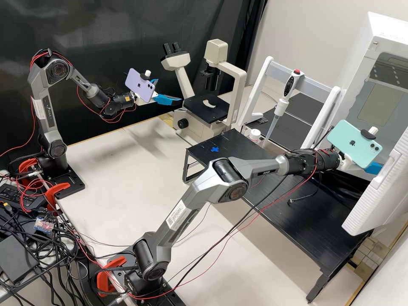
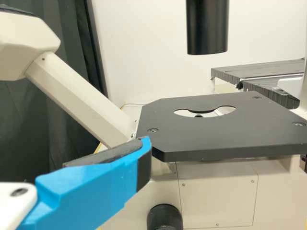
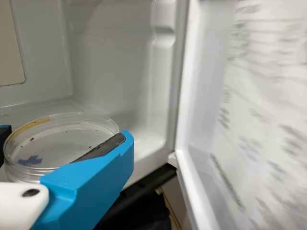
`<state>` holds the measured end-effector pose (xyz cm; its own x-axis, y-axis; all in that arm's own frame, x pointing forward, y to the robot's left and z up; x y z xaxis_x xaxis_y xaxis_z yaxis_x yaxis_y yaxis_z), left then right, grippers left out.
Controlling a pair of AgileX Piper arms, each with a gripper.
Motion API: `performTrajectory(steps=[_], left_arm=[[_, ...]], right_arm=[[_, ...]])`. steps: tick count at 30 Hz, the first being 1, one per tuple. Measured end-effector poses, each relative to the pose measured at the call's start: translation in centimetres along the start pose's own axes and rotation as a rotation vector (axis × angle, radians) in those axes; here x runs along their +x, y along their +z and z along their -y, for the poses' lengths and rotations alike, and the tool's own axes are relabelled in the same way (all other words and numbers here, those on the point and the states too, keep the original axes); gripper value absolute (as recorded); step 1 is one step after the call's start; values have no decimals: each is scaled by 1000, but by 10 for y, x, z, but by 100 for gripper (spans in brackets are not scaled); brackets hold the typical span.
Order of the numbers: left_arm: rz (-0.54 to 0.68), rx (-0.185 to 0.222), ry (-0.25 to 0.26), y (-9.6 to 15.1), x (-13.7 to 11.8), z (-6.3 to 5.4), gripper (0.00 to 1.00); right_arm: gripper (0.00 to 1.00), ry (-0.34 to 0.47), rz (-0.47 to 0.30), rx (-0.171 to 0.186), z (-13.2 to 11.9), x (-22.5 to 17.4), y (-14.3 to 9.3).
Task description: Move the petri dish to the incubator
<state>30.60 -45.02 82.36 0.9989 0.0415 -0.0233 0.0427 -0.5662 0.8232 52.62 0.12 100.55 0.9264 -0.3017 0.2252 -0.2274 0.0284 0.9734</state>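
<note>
- Blue-fingered right gripper (image 1: 374,168) grasps the dish (image 3: 60,141) at the incubator's (image 1: 384,26) mouth; open space toward its inner wall (image 3: 110,67).
- Door (image 3: 264,115) stands open alongside.
- Left gripper (image 1: 168,90), spread, near microscope (image 1: 194,128).

The petri dish (image 3: 60,139) looks glossy — the incubator lining (image 3: 115,62) smooth plastic, the microscope stage (image 2: 216,134) matt.

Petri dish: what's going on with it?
The right pincer has the petri dish between its fingers, at the mouth of the incubator. The door stands open, and the dish has not been let go yet. The left pincer is open, with nothing in it, near the microscope.
</note>
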Motion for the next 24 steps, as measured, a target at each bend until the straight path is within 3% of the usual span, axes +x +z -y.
performTrajectory(steps=[11,17,24], left_arm=[[0,0,0,0,0,0,100],[0,0,0,0,0,0,100],[0,0,0,0,0,0,100]], right_arm=[[0,-35,-34,-7,35,29,-2],[0,-27,-38,20,41,36,1],[0,-22,-39,18,41,38,1]])
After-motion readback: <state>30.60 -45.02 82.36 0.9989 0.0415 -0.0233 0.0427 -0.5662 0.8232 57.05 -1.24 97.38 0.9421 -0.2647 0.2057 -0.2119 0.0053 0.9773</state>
